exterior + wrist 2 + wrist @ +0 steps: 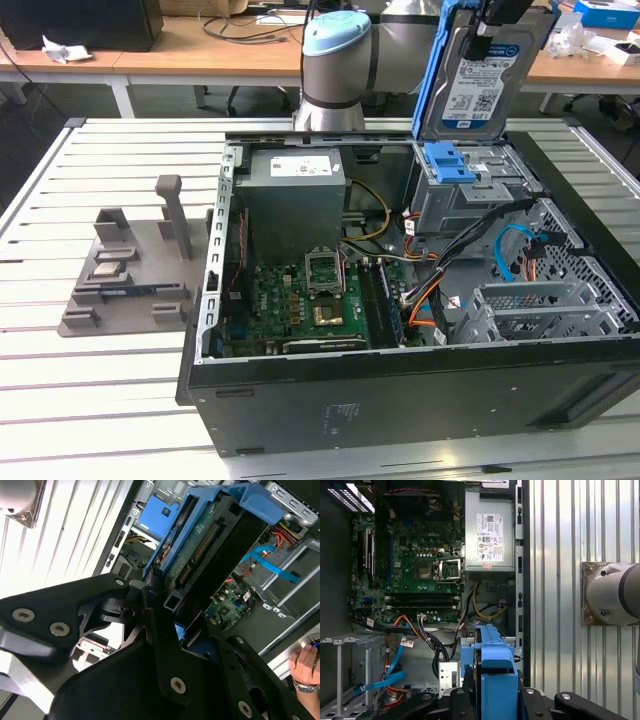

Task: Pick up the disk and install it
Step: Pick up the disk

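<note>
My fingers [159, 645] clench the disk [485, 80] upright above the drive cage [470, 200], likely so it slots straight down.

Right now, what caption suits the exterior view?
Gripper holds the disk over the drive cage of an open computer case.

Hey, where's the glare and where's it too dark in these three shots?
Second wrist view: the slatted table blows out to white; the end effector gripping the disk reads near-black. First wrist view: the table is bright too, the case wall falls in shadow. Exterior view: even light across the disk's label.
</note>
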`<state>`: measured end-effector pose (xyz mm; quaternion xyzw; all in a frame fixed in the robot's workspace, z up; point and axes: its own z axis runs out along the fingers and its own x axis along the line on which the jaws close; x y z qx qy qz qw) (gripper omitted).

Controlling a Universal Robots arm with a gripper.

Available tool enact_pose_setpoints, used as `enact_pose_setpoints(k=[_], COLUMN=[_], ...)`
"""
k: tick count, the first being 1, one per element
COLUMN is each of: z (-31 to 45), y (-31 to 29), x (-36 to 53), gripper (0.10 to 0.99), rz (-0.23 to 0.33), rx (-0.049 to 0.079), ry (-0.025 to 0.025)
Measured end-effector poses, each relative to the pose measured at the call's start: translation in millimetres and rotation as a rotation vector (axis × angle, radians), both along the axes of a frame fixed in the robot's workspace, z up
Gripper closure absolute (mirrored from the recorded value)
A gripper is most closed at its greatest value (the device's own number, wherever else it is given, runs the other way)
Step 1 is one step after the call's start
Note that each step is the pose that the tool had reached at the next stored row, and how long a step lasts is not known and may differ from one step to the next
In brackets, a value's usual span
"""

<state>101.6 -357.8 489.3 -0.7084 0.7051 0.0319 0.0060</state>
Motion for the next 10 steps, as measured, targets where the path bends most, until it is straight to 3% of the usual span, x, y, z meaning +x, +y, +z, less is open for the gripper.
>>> enact_pose_setpoints(k=[8,10], z=[-0.3,-0.5], y=[-17.7,-25.1], x=[0.0,0.0], gripper=[0.722,0.722], rz=[0.000,0.000], rx=[-0.004,-0.006], ry=[0.0000,0.0000])
